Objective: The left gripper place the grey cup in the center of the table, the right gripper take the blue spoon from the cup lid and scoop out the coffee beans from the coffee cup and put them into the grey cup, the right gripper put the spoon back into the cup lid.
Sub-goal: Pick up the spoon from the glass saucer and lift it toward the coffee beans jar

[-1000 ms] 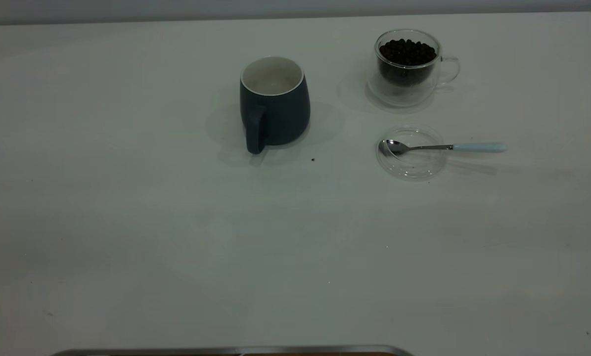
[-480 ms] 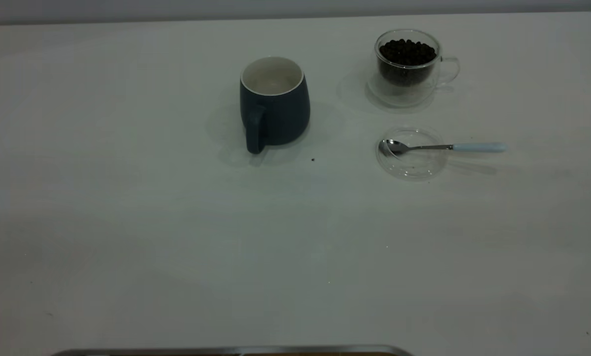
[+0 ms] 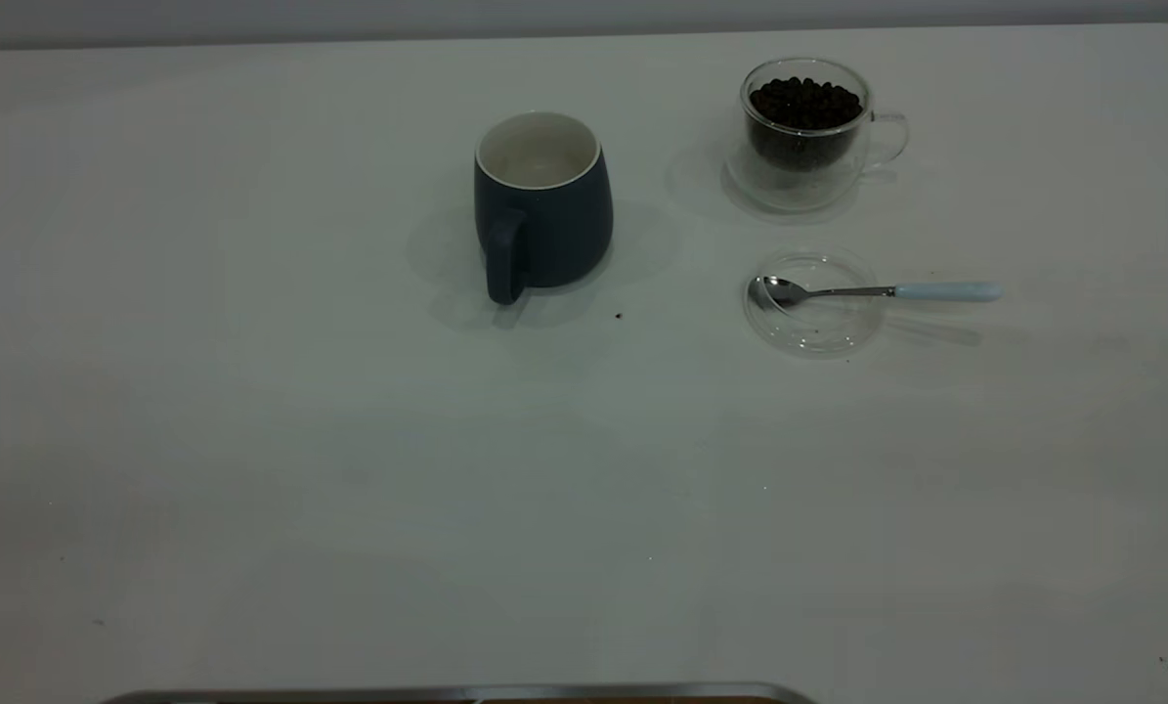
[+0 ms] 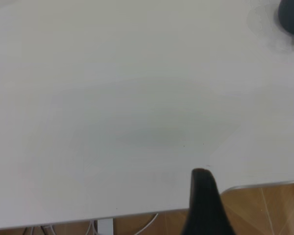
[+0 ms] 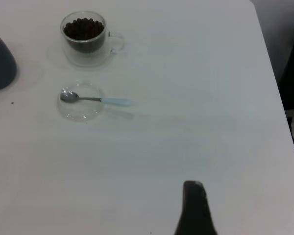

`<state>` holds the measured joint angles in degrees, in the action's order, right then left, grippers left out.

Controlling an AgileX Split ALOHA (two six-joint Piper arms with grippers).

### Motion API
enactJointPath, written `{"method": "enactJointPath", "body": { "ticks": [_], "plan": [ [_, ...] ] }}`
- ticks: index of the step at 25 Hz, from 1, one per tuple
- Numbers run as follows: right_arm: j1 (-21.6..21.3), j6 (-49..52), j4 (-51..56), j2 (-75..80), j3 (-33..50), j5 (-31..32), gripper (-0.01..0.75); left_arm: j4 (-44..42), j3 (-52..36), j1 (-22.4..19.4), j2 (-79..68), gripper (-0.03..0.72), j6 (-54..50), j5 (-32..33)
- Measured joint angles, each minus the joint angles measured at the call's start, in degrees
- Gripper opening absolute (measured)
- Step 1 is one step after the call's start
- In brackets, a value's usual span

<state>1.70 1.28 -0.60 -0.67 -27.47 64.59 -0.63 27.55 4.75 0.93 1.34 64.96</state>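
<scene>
My exterior camera shows no arm over the table (image 3: 251,440). The grey cup (image 3: 542,203) stands upright toward the far middle of the white top, handle facing the camera, white inside, nothing visible in it. To its right, well apart, sits the coffee cup (image 3: 806,132) – clear glass, handle pointing right, loaded with coffee beans (image 3: 804,106). Nearer the camera from that cup lies the cup lid (image 3: 815,323), flat on the table. The blue spoon (image 3: 877,290) rests with its metal bowl inside the lid and its pale handle sticking out over the rim to the right. One small dark speck (image 3: 619,316) sits on the table between the grey cup and the lid.

My left gripper (image 4: 206,205) hangs over the near table edge, far from the grey cup – only one dark finger shows, so I cannot tell whether it is released or clenched. My right gripper (image 5: 196,210) hovers over bare table, well apart from spoon and lid; same there, cannot tell.
</scene>
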Motion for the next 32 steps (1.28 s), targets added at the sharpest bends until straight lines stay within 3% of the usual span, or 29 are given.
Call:
{"method": "enactJointPath", "body": {
  "ticks": [32],
  "plan": [
    [0.0, 0.0, 0.0, 0.0, 0.0, 0.0, 0.589, 0.6, 0.0, -0.1, 0.0, 0.567, -1.0, 0.1]
  ]
}}
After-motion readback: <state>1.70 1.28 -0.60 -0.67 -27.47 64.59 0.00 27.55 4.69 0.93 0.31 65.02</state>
